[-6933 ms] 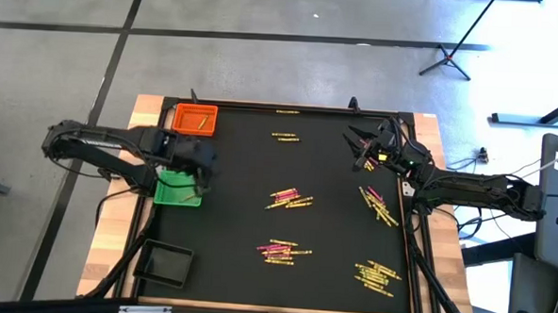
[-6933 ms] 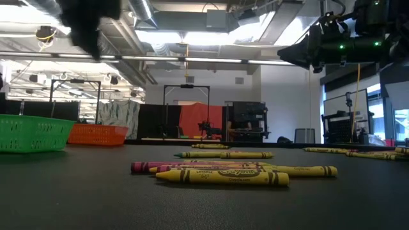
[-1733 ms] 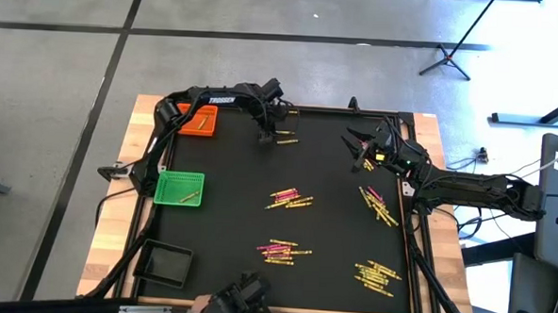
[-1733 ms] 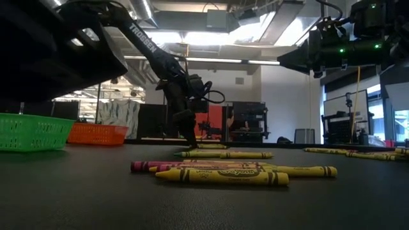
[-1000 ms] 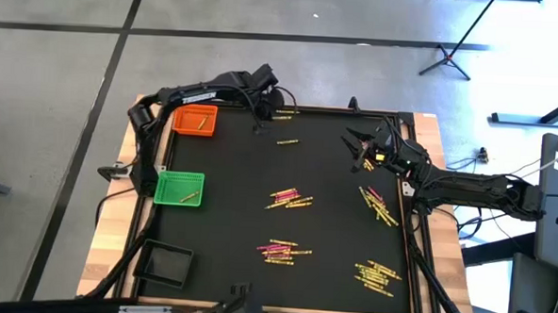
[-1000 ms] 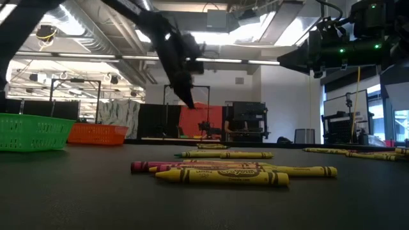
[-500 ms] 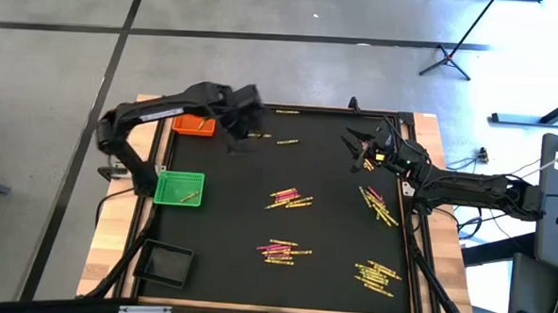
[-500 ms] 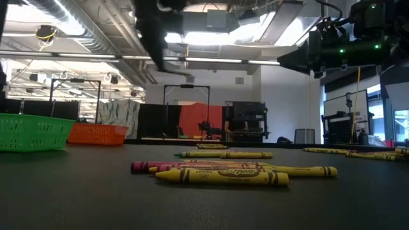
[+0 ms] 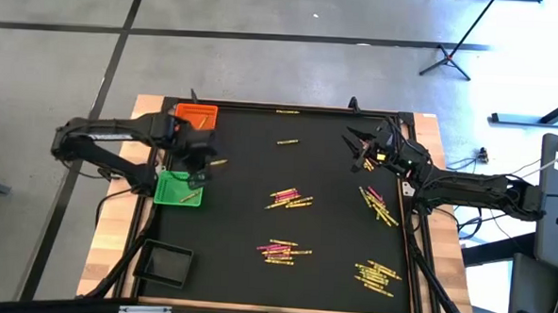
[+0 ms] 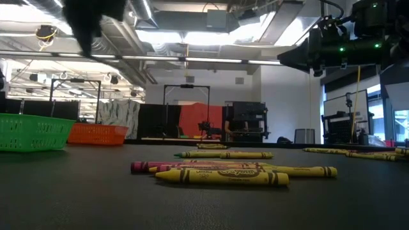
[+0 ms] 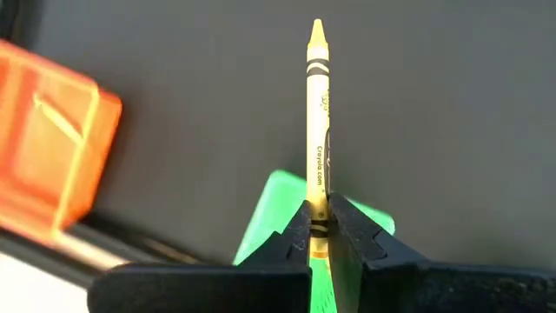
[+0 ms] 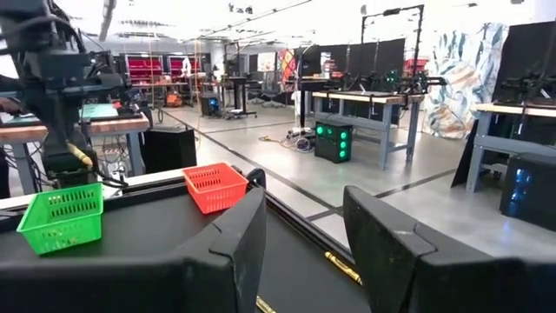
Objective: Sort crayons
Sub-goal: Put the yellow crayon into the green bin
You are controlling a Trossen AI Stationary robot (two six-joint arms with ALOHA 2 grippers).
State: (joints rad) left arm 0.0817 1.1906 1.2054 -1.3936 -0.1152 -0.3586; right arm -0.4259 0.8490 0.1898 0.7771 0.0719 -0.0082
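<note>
Sorting barely started: left pincer (image 11: 319,228) clamps a yellow crayon (image 11: 317,122) over the green tray (image 9: 178,188); right pincer (image 12: 304,228) idle, wide. Crayon piles (image 9: 289,198) remain on worktop (image 9: 238,221).

arms: two, dark, slim, jointed
left pincer (image 11: 319,239): black flat fingers
right pincer (image 12: 304,243): black blocky fingers; green lights behind
</note>
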